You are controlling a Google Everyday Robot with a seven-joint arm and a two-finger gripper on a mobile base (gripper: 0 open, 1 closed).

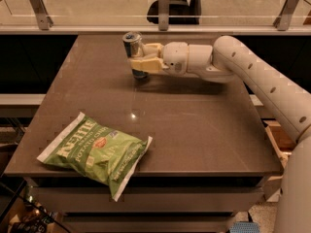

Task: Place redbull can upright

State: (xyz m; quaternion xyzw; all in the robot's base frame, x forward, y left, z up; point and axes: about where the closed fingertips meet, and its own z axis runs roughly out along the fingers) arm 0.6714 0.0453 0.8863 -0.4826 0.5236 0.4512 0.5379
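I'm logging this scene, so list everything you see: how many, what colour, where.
redbull can: one, silver and blue, far side of the table, roughly upright in the gripper.
chip bag: one, green, lying flat near the table's front left corner.
table: one, dark brown, centre.
railing posts: three, metal, behind the table.
arm: one, white, reaching in from the right.
gripper: one, pale fingers shut on the redbull can.
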